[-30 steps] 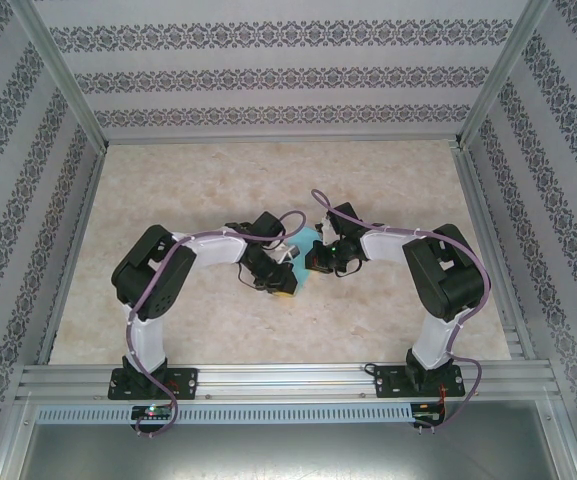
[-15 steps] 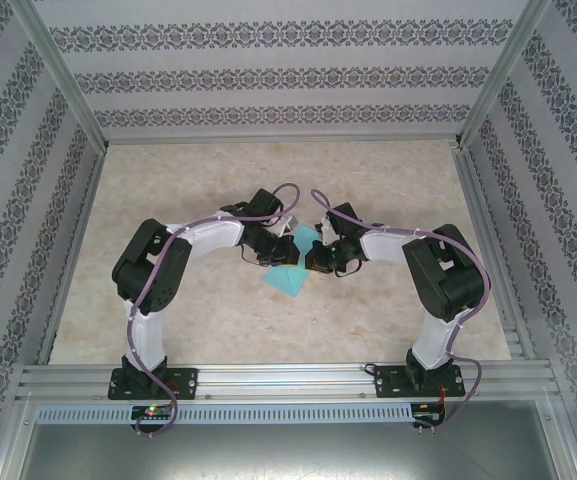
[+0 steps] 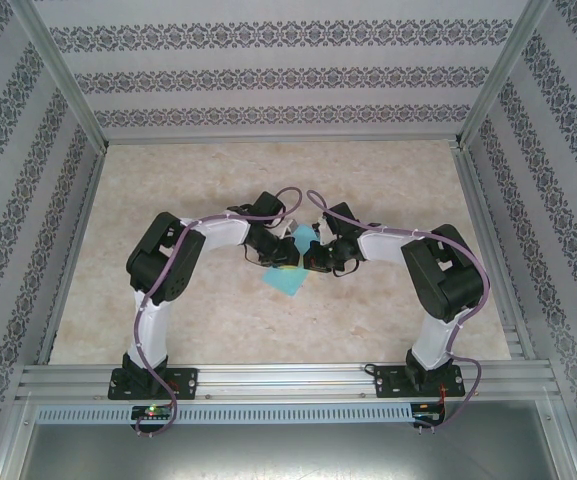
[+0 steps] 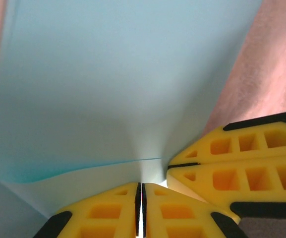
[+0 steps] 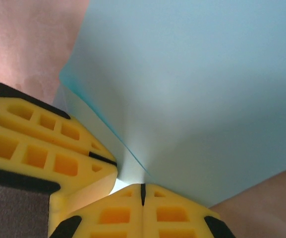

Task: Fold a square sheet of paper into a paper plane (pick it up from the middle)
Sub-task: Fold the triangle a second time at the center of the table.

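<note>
Between left gripper (image 4: 140, 187) and right gripper (image 5: 143, 187), the paper (image 3: 286, 281) is half hidden.

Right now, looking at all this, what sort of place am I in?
Probably a robot test booth: white-and-black left arm and right arm bolted to a silver aluminium rail, beside a beige marble-patterned tabletop walled by floral-wallpapered panels.

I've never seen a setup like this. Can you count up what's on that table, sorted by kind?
Robot arms: 2, the left arm and right arm
Yellow-fingered hands: 2, the left hand and right hand, both on the paper
Paper: 1, a blue paper sheet
Total: 5
</note>
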Motion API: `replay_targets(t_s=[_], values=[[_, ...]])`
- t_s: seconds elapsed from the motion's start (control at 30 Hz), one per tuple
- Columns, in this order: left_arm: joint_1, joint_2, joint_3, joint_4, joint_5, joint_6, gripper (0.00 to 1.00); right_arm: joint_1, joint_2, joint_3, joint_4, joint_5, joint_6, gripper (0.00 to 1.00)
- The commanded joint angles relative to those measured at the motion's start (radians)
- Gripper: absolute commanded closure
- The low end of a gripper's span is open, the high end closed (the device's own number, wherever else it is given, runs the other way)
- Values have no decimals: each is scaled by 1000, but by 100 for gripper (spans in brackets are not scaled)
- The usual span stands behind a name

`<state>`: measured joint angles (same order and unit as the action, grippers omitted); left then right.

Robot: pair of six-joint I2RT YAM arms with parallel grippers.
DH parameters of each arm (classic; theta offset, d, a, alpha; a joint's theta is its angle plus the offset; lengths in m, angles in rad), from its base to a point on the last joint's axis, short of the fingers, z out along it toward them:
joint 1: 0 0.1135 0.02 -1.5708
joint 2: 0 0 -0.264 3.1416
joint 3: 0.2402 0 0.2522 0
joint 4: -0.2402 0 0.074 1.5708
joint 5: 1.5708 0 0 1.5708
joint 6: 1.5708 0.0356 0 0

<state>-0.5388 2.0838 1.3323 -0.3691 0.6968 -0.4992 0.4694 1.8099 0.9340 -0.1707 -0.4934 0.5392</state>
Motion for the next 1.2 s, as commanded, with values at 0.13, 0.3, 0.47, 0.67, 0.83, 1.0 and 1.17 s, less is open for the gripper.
replay_targets(t_s=[0.13, 0.3, 0.47, 0.67, 0.83, 1.0, 1.17], values=[[45, 25, -9, 58, -27, -19, 85, 18, 51, 29, -134, 138, -76, 98], [76, 23, -25, 87, -10, -35, 85, 27, 65, 47, -184, 189, -99, 99], [93, 33, -15, 85, -14, -30, 85, 37, 82, 57, -202, 205, -107, 99], [108, 56, 15, 63, -34, -16, 85, 40, 79, 58, -220, 218, -116, 99], [118, 58, 47, 55, -51, -16, 84, 43, 74, 61, -235, 225, -123, 99], [129, 61, 79, 64, -52, -33, 84, 43, 75, 63, -245, 227, -130, 99], [132, 83, 121, 56, -47, -39, 84, 46, 74, 66, -252, 228, -134, 99]])
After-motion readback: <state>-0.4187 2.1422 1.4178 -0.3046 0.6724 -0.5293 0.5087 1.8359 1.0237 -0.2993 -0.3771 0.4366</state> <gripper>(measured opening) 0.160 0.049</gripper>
